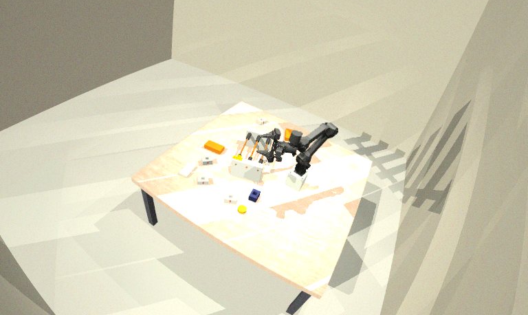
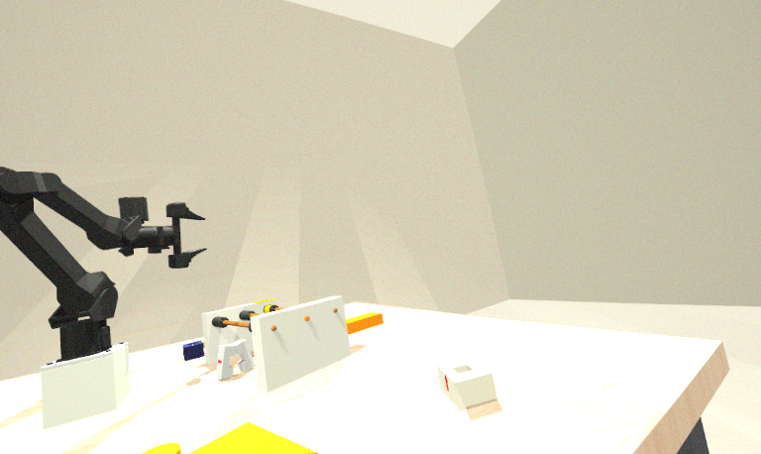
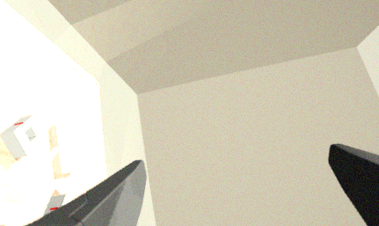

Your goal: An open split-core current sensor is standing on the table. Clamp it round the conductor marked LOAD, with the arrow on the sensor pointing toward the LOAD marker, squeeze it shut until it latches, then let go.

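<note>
The open sensor [image 2: 225,361] is white with a red mark. It stands on the table beside the rack, its jaws apart, and is largely hidden by my arm in the top view. The rack has two upright white panels [image 1: 246,170] [image 2: 300,345] carrying three orange conductors with black sleeves. A yellow marker [image 1: 236,157] [image 2: 265,301] sits at the conductor farthest from my base; no lettering is legible. My gripper [image 1: 259,144] [image 2: 205,234] [image 3: 237,161] is open and empty, high above the table and pointing level, well above the open sensor. The LOAD marker cannot be identified.
White blocks with square holes [image 1: 203,180] [image 1: 230,199] [image 1: 261,121] [image 2: 474,388] lie around the rack. A blue block [image 1: 254,195] [image 2: 192,350], a yellow disc [image 1: 241,209], orange blocks [image 1: 213,146] [image 1: 288,134] and a flat white piece [image 1: 188,169] also lie on the table.
</note>
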You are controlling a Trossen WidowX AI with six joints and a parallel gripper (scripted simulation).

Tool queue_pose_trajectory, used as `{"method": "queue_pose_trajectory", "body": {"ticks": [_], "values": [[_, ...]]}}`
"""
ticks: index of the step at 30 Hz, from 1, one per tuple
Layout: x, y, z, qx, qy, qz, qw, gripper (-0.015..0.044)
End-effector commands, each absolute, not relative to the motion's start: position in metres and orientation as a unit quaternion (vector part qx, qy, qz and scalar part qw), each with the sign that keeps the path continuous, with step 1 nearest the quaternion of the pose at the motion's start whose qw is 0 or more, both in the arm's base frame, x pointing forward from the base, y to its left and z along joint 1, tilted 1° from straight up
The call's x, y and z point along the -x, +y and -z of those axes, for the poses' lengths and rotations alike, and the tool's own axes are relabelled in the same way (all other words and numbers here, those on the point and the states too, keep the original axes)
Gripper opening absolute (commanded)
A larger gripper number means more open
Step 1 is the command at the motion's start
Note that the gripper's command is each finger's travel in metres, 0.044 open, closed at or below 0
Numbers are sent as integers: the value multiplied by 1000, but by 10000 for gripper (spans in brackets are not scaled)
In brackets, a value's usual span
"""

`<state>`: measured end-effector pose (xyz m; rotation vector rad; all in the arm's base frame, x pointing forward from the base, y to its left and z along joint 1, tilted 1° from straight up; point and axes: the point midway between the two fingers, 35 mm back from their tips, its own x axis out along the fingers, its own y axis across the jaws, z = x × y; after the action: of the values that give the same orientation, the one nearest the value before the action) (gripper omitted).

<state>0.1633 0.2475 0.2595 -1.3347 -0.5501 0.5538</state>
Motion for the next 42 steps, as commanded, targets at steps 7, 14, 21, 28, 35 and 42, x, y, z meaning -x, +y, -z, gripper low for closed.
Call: {"method": "queue_pose_trajectory", "body": {"ticks": [7,14,21,28,35,42], "values": [[-256,169,-287,391,-110,-176,897,440],[-297,98,-304,222,-53,-104,968,440],[-315,19,-319,44,-27,-21,998,440],[-316,0,-323,0,-25,0,1000,440],[-321,7,-317,0,-4,-10,1000,440],[-351,85,-243,27,222,-119,968,440]]}}
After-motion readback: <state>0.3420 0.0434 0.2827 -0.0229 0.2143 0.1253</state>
